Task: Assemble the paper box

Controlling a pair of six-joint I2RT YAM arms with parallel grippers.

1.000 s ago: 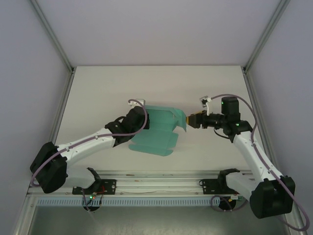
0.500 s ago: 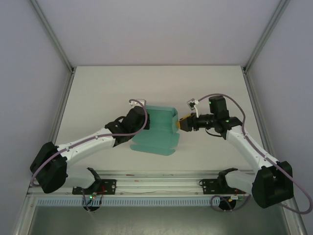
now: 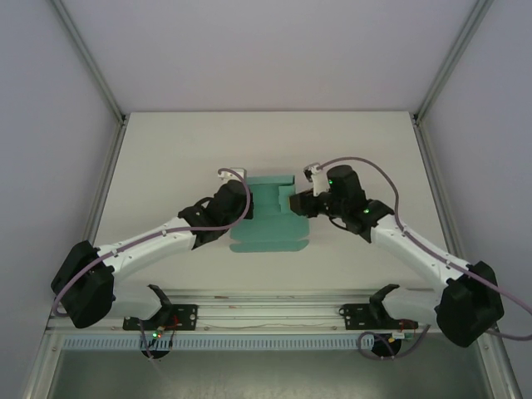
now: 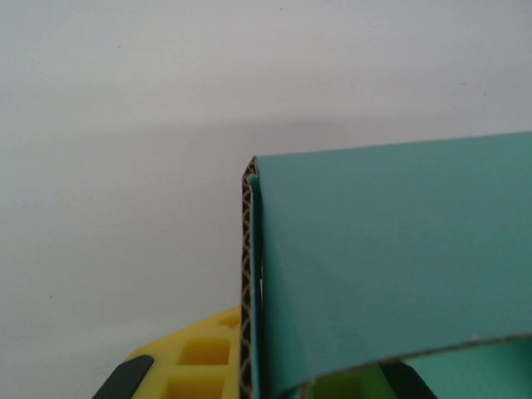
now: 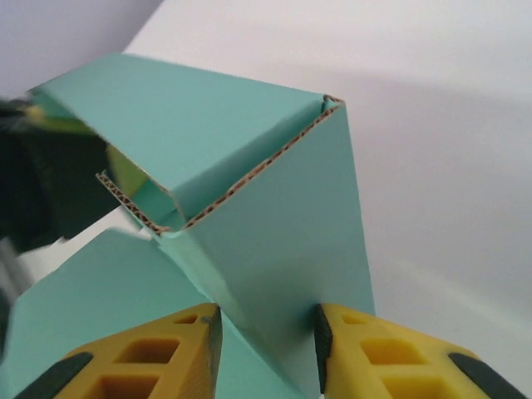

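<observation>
Top external view: paper box (image 3: 270, 224) was held partly folded above the white table (image 3: 166, 158), between the two grippers, near panel flat, far panel raised. Left gripper (image 3: 247, 202) met the box's left edge. Right gripper (image 3: 297, 202) met its right edge. The two faced each other across the card.

Left wrist view: jaws closed on the box. A corrugated cut edge stood upright between the yellow fingers (image 4: 191, 359). A teal panel ran off to the right of the jaws and covered most of the far finger. Bare table lay ahead of the fingertips.

Right wrist view: jaws stood apart, with a teal panel filling the gap between the yellow fingers (image 5: 166, 349). Both inner finger faces sat at the panel's sides; could not tell whether they pinched it or only bracketed it. Ahead of the jaws and to their left, two panels met at a raised corner, with brown fluting along the cut edges. Another flat panel lay beneath the left finger. Table showed ahead and to the right of the jaws.
</observation>
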